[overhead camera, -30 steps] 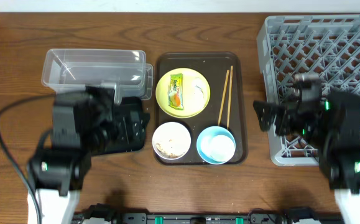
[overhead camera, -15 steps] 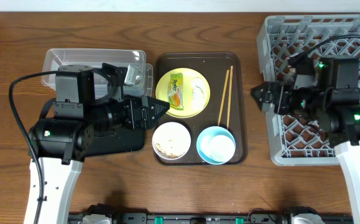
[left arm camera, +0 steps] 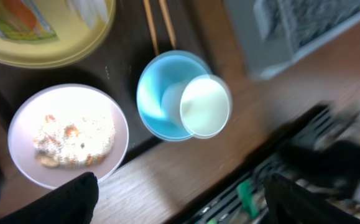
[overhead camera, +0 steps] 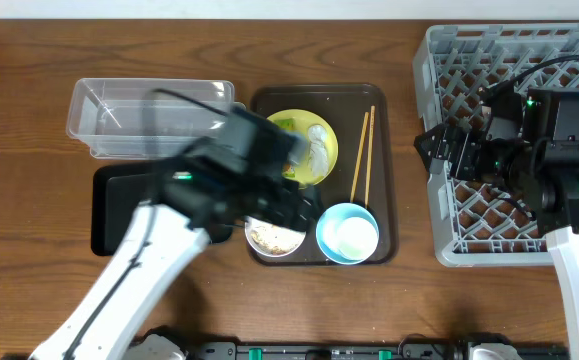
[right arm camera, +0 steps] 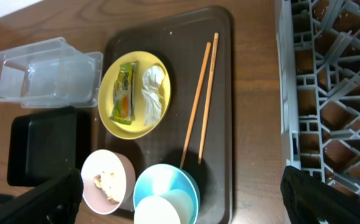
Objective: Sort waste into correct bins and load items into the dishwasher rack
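**Left arm swings in over the serving tray**

We judge this to be an approach. The left gripper (left arm camera: pixel 180 193), fingers spread wide and empty, hangs over the brown serving tray (right arm camera: pixel 229 93). Below it are the white bowl (left arm camera: pixel 61 99) with its rice scraps (left arm camera: pixel 74 137) and the light blue bowl (left arm camera: pixel 155 93), which holds the small white cup (left arm camera: pixel 206 106).

The overhead view blurs the arm, so we should slow down, settle on one target and centre it between the fingers before descending. The snack wrapper (right arm camera: pixel 124 92) and tissue (right arm camera: pixel 155 90) lie side by side on the yellow plate (right arm camera: pixel 136 126), with the chopsticks (right arm camera: pixel 201 99) beside it. The wrapper lies flat, so pinching an edge looks safest.

The clear tub (right arm camera: pixel 36 78) and black tray (right arm camera: pixel 46 146) wait on the left. The right gripper (overhead camera: pixel 431 150), also spread and empty, hovers at the rack (right arm camera: pixel 329 81).

Half a second ago the left arm covered the black tray; now it covers only that tray's right part. The right arm has hardly shifted, and nothing on the serving tray has moved.
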You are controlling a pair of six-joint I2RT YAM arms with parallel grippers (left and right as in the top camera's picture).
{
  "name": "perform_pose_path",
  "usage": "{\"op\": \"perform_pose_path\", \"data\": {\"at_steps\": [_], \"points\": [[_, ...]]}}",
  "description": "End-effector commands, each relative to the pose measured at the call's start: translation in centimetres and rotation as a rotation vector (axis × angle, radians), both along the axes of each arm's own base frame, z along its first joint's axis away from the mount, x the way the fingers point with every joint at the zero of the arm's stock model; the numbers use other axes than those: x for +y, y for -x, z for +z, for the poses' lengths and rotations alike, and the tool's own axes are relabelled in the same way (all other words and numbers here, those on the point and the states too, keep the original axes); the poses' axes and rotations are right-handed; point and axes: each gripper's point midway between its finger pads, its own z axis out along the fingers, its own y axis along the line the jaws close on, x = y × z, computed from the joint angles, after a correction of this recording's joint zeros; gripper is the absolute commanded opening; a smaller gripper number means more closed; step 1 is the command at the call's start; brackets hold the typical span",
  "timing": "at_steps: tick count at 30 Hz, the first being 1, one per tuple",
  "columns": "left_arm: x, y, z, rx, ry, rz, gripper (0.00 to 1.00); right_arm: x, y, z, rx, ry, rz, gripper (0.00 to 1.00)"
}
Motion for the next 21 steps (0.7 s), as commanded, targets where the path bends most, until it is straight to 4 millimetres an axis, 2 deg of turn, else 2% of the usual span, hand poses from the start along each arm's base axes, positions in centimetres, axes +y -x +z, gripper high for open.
{"op": "perform_pose_path", "data": {"at_steps": [1,5,8,11,15,18,21], "points": [[-0.2,-0.3,-2.1,-0.046,-0.168,0.003,0.86,-0.5,-0.1,0.5,-0.002,-0.001,-0.028,0.99],[-2.2,0.5,-4.9,0.027,-0.227,0.008,0.79,-0.6,0.0,0.4,0.004,0.004,-0.031,0.99],[-2.7,-0.6,-7.0,0.008,-0.3,0.039,0.76,-0.6,0.0,0.4,0.004,0.004,-0.032,0.99],[-3.8,-1.6,-9.1,0.018,-0.315,0.046,0.66,-0.6,0.0,0.4,0.002,0.004,-0.032,0.99],[-4.3,-2.0,-12.1,0.066,-0.358,0.045,0.59,-0.6,0.0,0.4,0.004,0.004,-0.032,0.99],[-5.0,-1.6,-13.3,0.114,-0.347,0.029,0.5,-0.5,0.0,0.4,0.003,0.004,-0.031,0.99],[-5.8,-1.3,-13.4,0.138,-0.308,0.014,0.39,-0.5,-0.1,0.5,0.001,0.004,-0.031,0.99]]}}
